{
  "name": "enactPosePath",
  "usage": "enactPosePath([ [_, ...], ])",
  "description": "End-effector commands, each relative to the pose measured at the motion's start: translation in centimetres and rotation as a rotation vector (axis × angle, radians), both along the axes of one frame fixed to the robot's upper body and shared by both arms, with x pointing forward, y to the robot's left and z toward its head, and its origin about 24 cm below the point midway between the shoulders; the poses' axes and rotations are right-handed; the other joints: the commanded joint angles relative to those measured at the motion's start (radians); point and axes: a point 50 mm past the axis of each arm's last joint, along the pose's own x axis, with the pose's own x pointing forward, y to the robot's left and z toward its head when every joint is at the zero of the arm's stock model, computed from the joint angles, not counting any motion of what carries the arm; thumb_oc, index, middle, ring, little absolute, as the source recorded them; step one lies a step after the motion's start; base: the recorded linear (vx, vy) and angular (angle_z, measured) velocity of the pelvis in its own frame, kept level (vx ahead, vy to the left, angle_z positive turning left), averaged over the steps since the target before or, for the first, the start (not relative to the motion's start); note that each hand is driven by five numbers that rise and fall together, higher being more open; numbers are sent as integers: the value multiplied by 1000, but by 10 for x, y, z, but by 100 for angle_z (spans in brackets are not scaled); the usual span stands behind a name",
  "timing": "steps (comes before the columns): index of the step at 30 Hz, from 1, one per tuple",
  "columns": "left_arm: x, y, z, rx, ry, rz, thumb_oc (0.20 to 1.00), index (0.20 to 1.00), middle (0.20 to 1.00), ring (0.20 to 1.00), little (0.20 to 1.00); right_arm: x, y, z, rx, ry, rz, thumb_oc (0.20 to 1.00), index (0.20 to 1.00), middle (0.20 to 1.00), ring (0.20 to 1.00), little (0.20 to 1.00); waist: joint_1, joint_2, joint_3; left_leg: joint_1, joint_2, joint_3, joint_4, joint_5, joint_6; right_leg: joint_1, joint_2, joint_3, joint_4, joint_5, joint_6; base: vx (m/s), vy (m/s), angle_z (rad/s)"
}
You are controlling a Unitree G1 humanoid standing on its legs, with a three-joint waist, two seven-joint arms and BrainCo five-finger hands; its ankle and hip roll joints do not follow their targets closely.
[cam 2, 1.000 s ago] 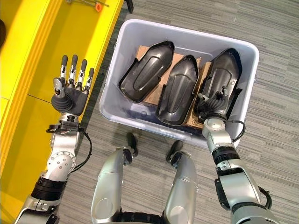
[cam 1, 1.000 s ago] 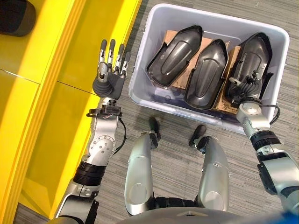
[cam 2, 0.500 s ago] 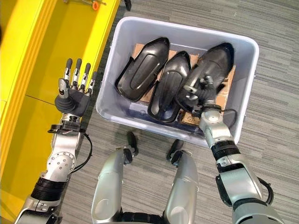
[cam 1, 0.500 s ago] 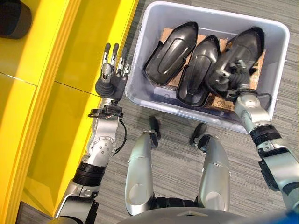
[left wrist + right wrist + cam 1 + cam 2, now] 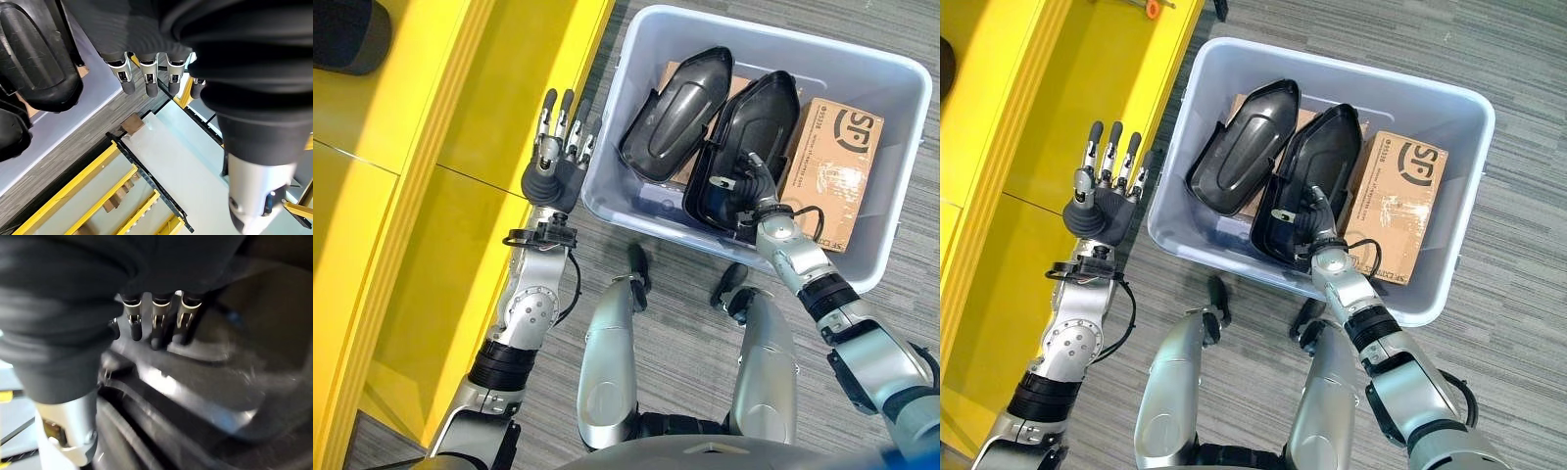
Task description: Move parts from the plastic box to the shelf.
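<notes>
The grey plastic box (image 5: 628, 203) stands on the floor beside the yellow shelf (image 5: 431, 117). One black moulded part (image 5: 677, 96) lies at its left side. My right hand (image 5: 751, 188) is open on a second black part (image 5: 752, 122), held tilted on edge in the middle of the box, hollow side showing; its fingers (image 5: 159, 325) lie against the dark shell (image 5: 220, 382). My left hand (image 5: 554, 174) is open, fingers (image 5: 149, 83) straight, raised between the shelf edge and the box's left wall, holding nothing. Whatever lies under the held part is hidden.
A brown cardboard box (image 5: 832, 166) lies bare at the right side of the plastic box. A dark rounded object (image 5: 347, 29) sits on the shelf at the far left, and a small orange item (image 5: 1151, 10) near the shelf's far end. Grey carpet surrounds the box.
My right hand has lifted the rightmost black part and swung it left over the middle of the box, uncovering the cardboard box. The left hand has barely moved.
</notes>
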Motion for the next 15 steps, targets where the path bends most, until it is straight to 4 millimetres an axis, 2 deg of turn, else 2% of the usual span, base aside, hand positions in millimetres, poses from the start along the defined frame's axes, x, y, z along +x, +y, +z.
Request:
enactPosePath([
  [1, -14, -6, 19, -30, -142, 20, 1000, 1000, 1000, 1000, 1000, -8, -16, 30, -242, -271, -229, 1000, 1000, 1000, 1000, 1000, -20, 40, -34, 39, -31, -12, -116, -14, -15, 14, 14, 49, 40, -40, 80, 5, 69, -14],
  [6, -15, -9, 19, -47, -146, 18, 1000, 1000, 1000, 1000, 1000, -15, -11, 50, -399, -428, -260, 1000, 1000, 1000, 1000, 1000, -32, 46, -34, 44, -36, -3, -127, -13, -16, 17, 22, 58, 24, -38, 81, 0, 43, -11],
  [9, -15, -11, 18, -51, -145, 15, 1000, 1000, 1000, 1000, 1000, -17, -8, 57, -461, -465, -257, 1000, 1000, 1000, 1000, 1000, -38, 48, -34, 47, -37, 0, -130, -13, -19, 20, 23, 61, 18, -37, 82, 0, 0, 0],
  [13, -16, -10, 16, -56, -149, 15, 1000, 1000, 1000, 1000, 1000, -18, -9, 52, -494, -418, -289, 1000, 1000, 1000, 1000, 1000, -42, 50, -34, 58, -40, 4, -146, -9, -21, 26, 28, 66, 5, -36, 83, 0, 0, 0],
  [15, -16, -9, 14, -58, -156, 12, 1000, 1000, 1000, 1000, 1000, -20, -16, 41, -464, -368, -328, 1000, 1000, 1000, 1000, 1000, -46, 49, -34, 68, -41, 9, -160, -6, -21, 35, 31, 68, -10, -33, 84, 0, 0, 0],
])
